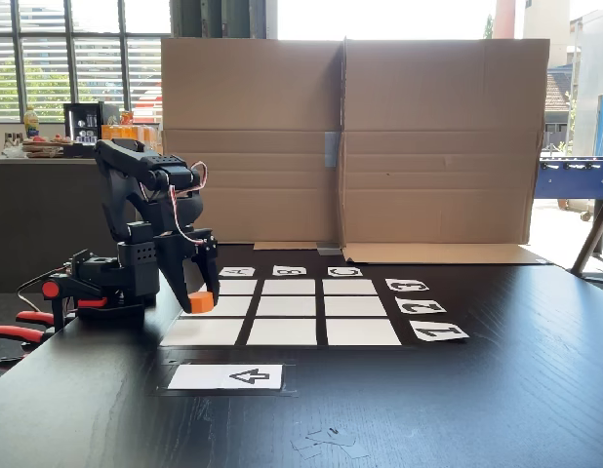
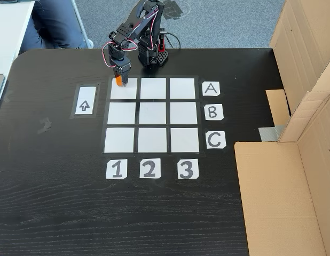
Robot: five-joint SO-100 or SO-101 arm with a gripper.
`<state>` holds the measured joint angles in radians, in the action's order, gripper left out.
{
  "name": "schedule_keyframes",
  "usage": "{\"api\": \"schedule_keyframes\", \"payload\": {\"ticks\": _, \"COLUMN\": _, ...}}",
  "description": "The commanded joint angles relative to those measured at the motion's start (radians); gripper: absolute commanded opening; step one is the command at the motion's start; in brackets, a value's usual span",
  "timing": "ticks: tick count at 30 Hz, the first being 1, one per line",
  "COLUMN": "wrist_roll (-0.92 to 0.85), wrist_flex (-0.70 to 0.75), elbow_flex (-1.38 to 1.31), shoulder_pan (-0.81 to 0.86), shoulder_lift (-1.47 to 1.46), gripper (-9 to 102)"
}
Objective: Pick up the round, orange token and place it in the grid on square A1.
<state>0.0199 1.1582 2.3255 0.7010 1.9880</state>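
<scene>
My black gripper (image 1: 198,304) is shut on the orange token (image 1: 200,301), holding it low at the left side of the grid (image 1: 292,307). In the other fixed view the gripper (image 2: 120,81) and token (image 2: 119,81) sit over the top-left part of square A1 (image 2: 125,90), the corner cell next to the arm's base. Square A1 (image 1: 204,332) is the near-left cell in the first fixed view. I cannot tell whether the token touches the cell. The other cells are bare.
A white arrow card (image 1: 226,376) (image 2: 85,101) lies beside the grid. Letter cards (image 2: 210,112) and number cards (image 2: 149,168) edge it. Cardboard walls (image 1: 350,136) stand behind the table. Red clamps (image 1: 28,327) hold the arm's base. A seated person (image 2: 53,24) is at the table's far corner.
</scene>
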Motion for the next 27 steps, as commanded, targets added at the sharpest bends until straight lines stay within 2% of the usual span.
{"api": "schedule_keyframes", "payload": {"ticks": 1, "wrist_roll": -0.009, "wrist_flex": -0.038, "elbow_flex": 0.031, "shoulder_pan": -0.026, "shoulder_lift": 0.025, "gripper": 5}}
{"api": "schedule_keyframes", "payload": {"ticks": 27, "wrist_roll": -0.003, "wrist_flex": -0.158, "elbow_flex": 0.074, "shoulder_pan": -0.018, "shoulder_lift": -0.101, "gripper": 4}}
